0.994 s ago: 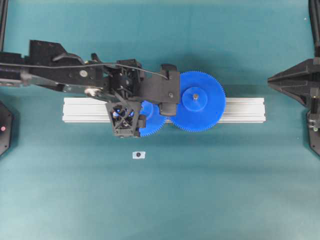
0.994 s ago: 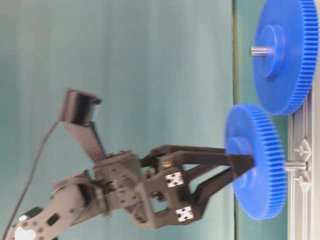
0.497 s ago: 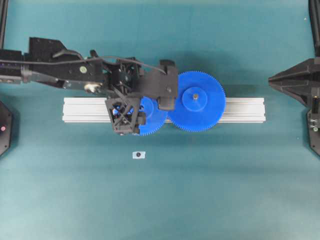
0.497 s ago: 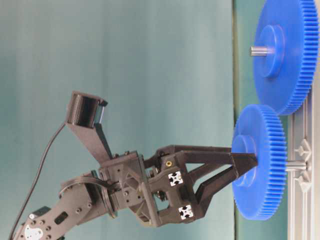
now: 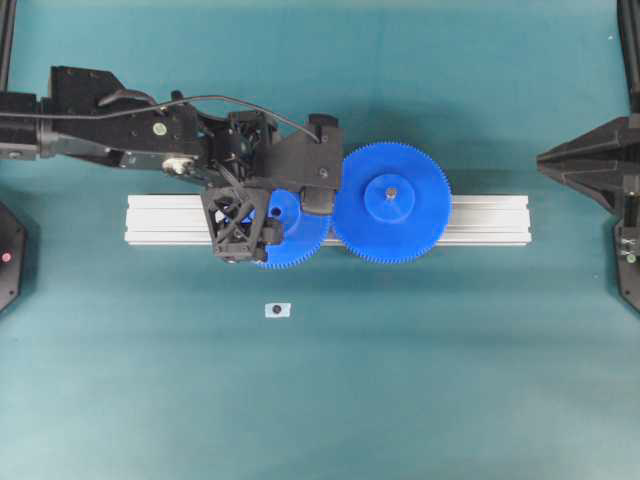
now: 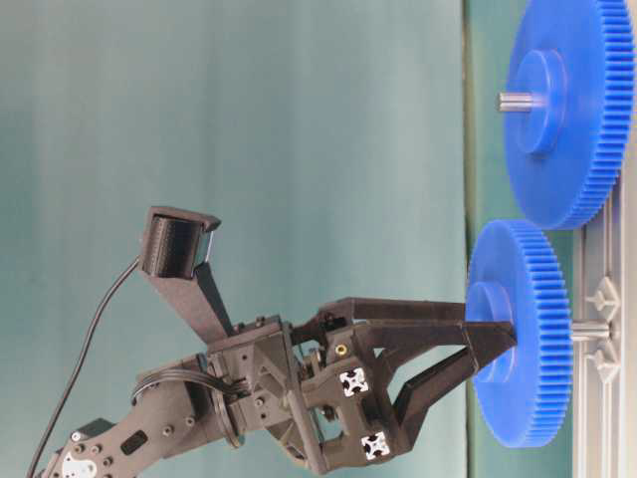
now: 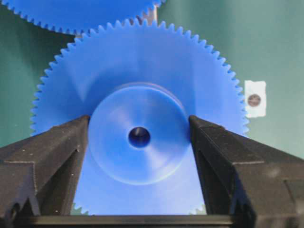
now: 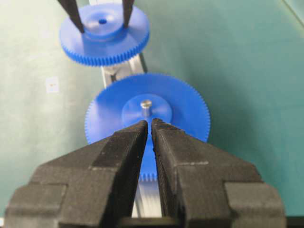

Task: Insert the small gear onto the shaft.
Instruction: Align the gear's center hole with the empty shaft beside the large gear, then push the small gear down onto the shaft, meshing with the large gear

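The small gear (image 5: 297, 238) is blue with a raised hub and a dark centre hole. My left gripper (image 5: 262, 218) is shut on its hub and holds it flat over the aluminium rail (image 5: 480, 220). In the left wrist view the fingers (image 7: 57, 147) press both sides of the hub of the small gear (image 7: 142, 61). In the table-level view the shaft (image 6: 589, 330) shows as a short grey pin between the small gear (image 6: 523, 334) and the rail; its tip meets the gear's underside. My right gripper (image 5: 541, 158) is shut and empty at the right edge.
The larger blue gear (image 5: 390, 203) sits on its own pin on the rail, its teeth next to the small gear's. A small white tag with a dark dot (image 5: 277, 310) lies on the green mat in front of the rail.
My left gripper has carried the small gear a little to the left and closer to the rail, and the gear now sits level over the shaft. The right arm has not moved.
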